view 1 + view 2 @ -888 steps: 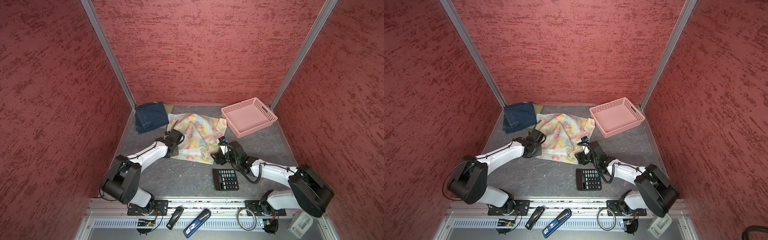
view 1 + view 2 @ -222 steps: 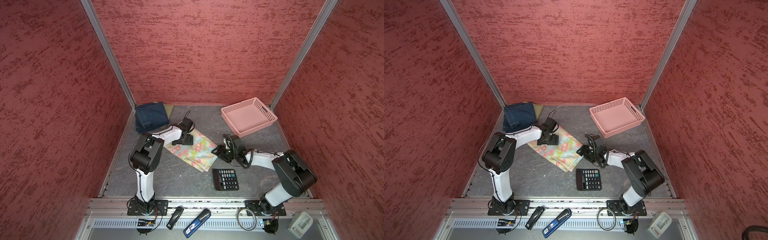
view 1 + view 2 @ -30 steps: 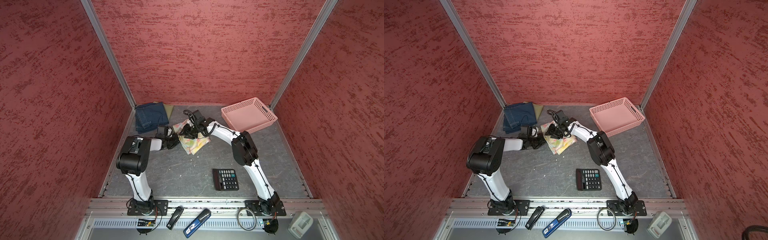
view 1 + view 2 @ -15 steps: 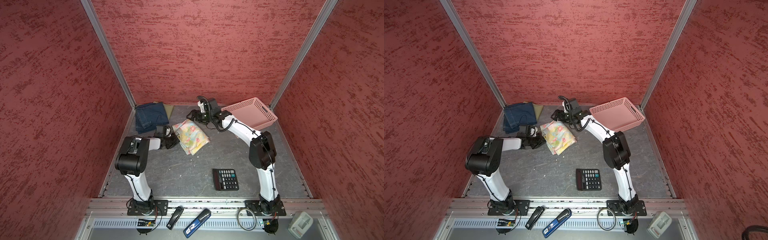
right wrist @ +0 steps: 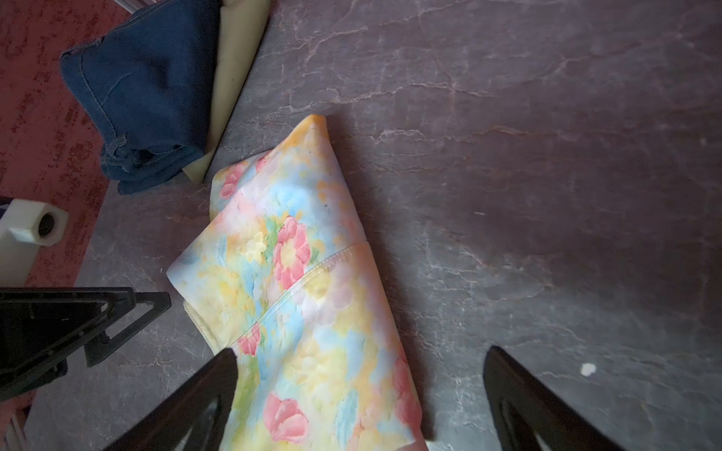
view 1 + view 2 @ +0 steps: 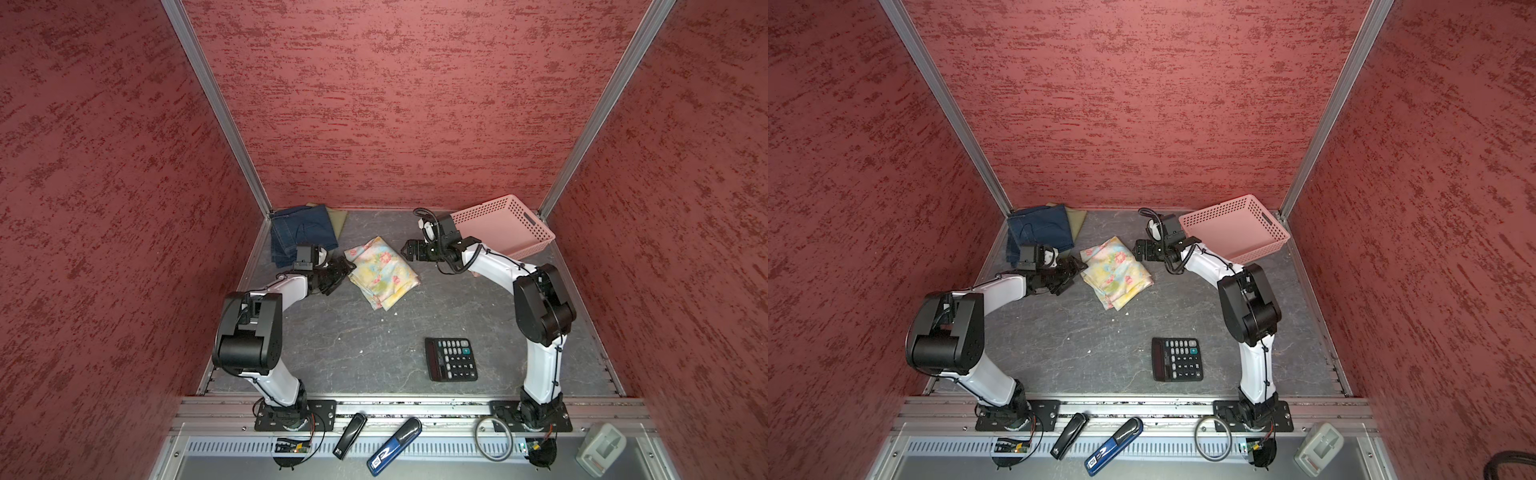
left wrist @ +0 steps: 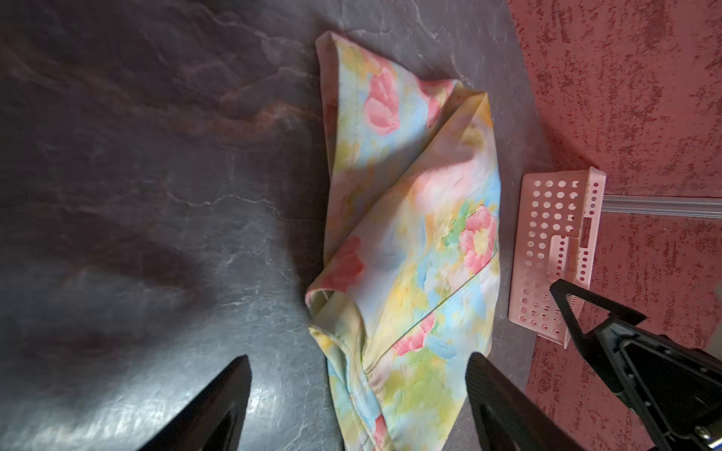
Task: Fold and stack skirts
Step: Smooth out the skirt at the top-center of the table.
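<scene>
Both grippers gape empty: left gripper (image 6: 341,269) and right gripper (image 6: 410,252) flank the folded flowered skirt (image 6: 382,272) on the desk (image 6: 353,340). Folding seems done; next it needs grasping and lifting onto the denim skirt (image 6: 303,235) atop the olive skirt (image 6: 337,219).

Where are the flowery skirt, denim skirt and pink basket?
flowery skirt (image 6: 382,272), in a top view, middle of the folded cloth.
denim skirt (image 6: 301,230), in a top view, its top face.
pink basket (image 6: 534,246), in a top view, its near wall.
</scene>
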### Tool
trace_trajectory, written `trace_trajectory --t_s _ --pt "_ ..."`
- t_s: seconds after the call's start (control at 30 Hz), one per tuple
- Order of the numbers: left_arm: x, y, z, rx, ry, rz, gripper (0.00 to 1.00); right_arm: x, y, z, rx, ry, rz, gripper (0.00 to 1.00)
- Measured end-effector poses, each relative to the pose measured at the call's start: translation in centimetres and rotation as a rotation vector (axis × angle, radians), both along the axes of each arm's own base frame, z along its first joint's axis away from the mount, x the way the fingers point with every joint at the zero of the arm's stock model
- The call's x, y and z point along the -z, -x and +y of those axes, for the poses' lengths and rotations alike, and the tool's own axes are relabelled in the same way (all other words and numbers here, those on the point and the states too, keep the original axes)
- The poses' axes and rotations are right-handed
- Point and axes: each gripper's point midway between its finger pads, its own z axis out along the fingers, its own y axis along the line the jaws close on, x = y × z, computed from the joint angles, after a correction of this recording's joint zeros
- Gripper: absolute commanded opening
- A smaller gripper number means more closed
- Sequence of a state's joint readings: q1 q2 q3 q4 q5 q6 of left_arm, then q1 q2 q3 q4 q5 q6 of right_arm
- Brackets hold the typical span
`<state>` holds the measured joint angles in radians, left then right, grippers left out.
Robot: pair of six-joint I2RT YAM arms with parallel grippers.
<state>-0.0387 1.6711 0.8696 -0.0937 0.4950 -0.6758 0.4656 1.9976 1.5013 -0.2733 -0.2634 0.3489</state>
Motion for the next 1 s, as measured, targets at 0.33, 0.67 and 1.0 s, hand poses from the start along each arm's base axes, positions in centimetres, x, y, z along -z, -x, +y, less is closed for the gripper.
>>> trace_trajectory --t_s 0.33,0.67,1.0 --pt "2.4 -0.5 -2.1 0.065 -0.001 0.016 0.66 2.1 -0.5 0.9 -0.074 -0.003 0.011 0.98" --pt "3.6 -2.2 -1.9 0.062 -0.030 -0.004 0.15 1.9 -0.5 1.3 -0.093 -0.036 -0.009 0.97" --pt "-1.7 -5.9 -3.5 0.087 -0.045 -0.126 0.00 3.0 1.0 0.4 -0.093 -0.022 0.012 0.98"
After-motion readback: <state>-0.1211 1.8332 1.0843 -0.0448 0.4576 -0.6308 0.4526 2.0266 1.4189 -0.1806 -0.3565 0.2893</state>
